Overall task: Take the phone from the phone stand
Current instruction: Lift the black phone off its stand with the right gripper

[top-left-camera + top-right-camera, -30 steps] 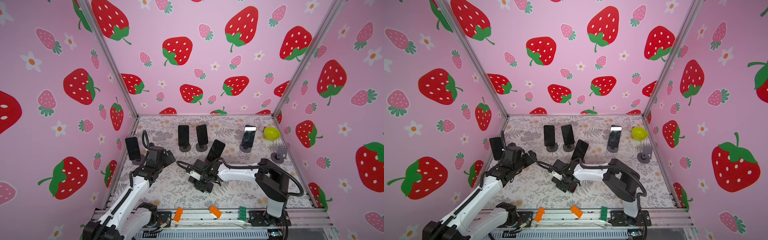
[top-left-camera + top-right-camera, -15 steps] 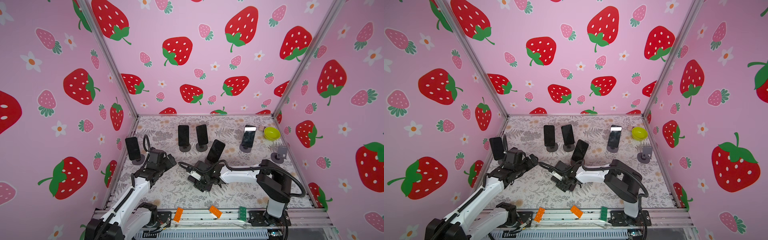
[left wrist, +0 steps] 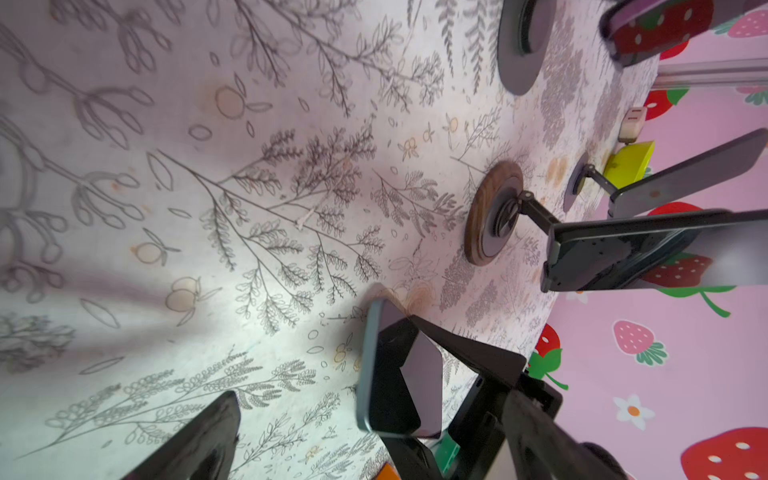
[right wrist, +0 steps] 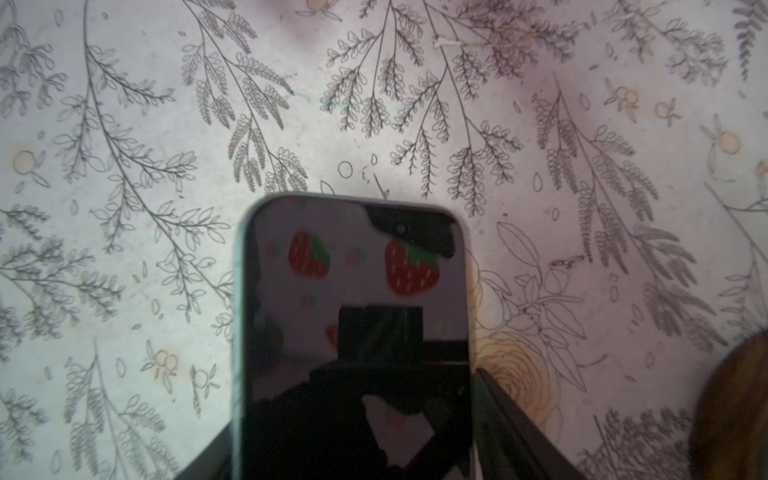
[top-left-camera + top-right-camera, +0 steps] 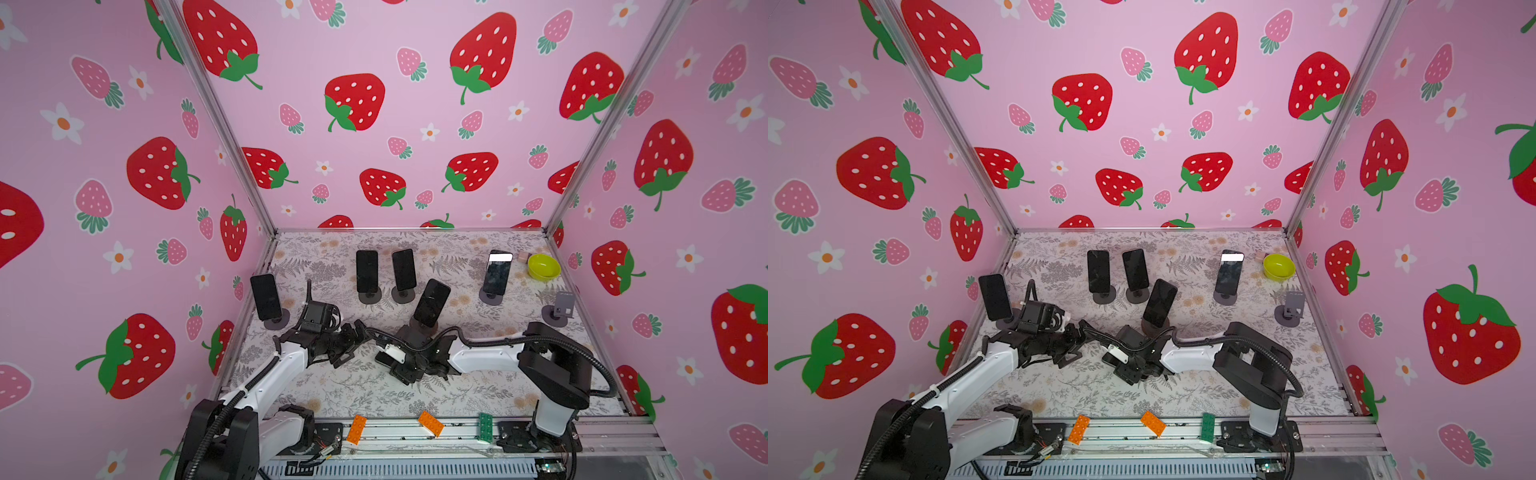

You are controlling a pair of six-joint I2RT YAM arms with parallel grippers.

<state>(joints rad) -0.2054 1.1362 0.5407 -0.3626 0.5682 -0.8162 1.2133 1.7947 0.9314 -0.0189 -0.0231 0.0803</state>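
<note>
A dark-screened phone [image 4: 353,316] with a pale blue edge lies flat and low over the leaf-patterned cloth, screen up. My right gripper [image 4: 353,453] is shut on its near end. In both top views this gripper [image 5: 397,362] [image 5: 1123,363] sits at the front middle. An empty grey phone stand [image 5: 559,309] stands at the far right. My left gripper [image 5: 352,338] is open and points at the held phone [image 3: 395,374] from the left, a short way off. One of its fingers [image 3: 195,440] shows beside that phone.
Several other phones stand on stands across the back; the nearest [image 5: 432,303] has a wooden base [image 3: 490,216] just behind my right gripper. A yellow-green bowl [image 5: 543,266] sits at the back right. Orange [image 5: 356,429] and green [image 5: 484,427] bricks lie on the front rail.
My left gripper has moved right and forward, closing in on the right gripper. The right gripper has stayed nearly still, shut on the phone.
</note>
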